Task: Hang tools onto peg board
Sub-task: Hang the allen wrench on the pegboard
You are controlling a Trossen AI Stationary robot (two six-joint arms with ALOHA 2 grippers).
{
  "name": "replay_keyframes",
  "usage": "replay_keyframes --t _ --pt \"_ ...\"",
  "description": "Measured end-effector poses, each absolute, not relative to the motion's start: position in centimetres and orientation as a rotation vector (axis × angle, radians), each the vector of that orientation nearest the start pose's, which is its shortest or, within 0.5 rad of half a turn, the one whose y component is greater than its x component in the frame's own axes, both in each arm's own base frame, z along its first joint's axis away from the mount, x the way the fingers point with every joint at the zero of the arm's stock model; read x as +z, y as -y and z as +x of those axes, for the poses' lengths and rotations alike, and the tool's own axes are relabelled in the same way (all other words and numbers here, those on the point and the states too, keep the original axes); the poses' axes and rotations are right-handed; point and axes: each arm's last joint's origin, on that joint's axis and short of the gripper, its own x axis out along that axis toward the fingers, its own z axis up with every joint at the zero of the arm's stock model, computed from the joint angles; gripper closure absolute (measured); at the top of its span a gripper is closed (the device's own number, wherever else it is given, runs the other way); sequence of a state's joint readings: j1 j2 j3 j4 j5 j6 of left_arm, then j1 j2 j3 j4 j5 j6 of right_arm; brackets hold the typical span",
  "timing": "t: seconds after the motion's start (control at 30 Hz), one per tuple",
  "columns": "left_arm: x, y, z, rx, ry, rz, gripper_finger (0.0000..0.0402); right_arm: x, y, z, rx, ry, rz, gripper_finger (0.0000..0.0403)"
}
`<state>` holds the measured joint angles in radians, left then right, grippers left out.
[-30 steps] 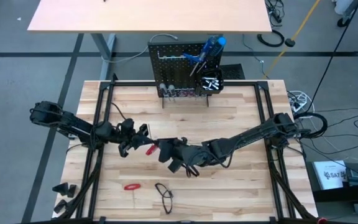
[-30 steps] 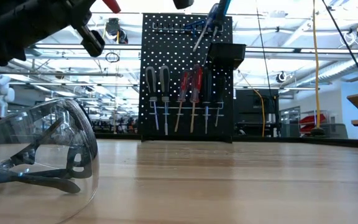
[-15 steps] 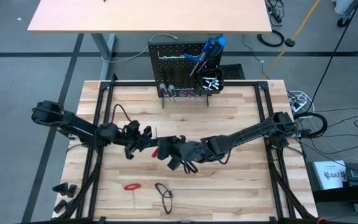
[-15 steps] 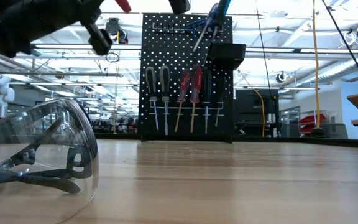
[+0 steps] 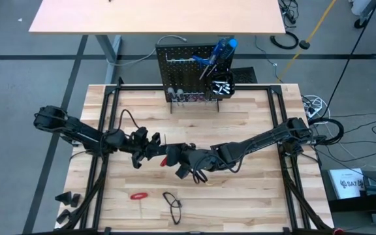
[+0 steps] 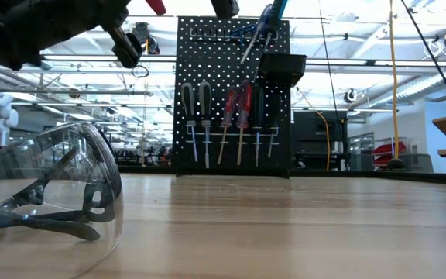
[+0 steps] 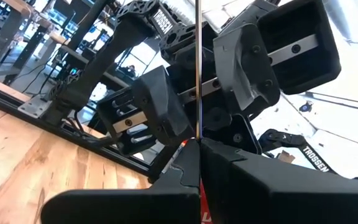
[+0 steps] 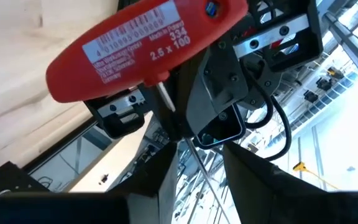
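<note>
The left gripper [image 5: 154, 147] has moved in and pinched the thin shaft of the red-handled screwdriver [image 5: 172, 155], while the right gripper [image 5: 181, 159] is part open close by mid-table, far from the peg board [image 5: 181, 59], so a handover seems underway

- Even, soft overhead light is cast on the pale wooden slatted worktop [image 5: 240, 117]; only faint shadows are seen.
- Bright ceiling lamps are washed out behind the upright black perforated metal peg board [image 6: 207, 62].
- The clear plastic safety glasses [image 6: 60, 182] are blurred by nearness, with glints.
</note>
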<state>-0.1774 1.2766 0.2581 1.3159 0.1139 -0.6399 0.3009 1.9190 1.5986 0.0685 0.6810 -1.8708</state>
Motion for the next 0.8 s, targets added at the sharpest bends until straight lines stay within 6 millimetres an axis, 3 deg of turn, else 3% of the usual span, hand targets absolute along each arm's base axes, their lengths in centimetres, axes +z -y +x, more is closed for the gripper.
replay_keyframes --t 0.2,0.4,0.6,0.8 --pt "20.73 4.12 21.14 -0.376 0.195 -0.639 0.04 30.85 -11.58 43.39 -0.057 -0.519 -1.93 0.0308" --pt "20.68 4.09 21.16 -0.358 0.194 -0.645 0.0396 30.78 -11.71 43.32 -0.057 -0.527 -1.925 0.0384" --pt "20.67 4.06 21.2 -0.341 0.2 -0.613 0.0324 30.63 -12.07 43.15 -0.093 -0.564 -1.889 0.0398" --pt "20.95 3.83 20.98 -0.422 0.199 -0.508 0.0258 30.78 -12.53 42.66 -0.125 -0.555 -1.722 0.04"
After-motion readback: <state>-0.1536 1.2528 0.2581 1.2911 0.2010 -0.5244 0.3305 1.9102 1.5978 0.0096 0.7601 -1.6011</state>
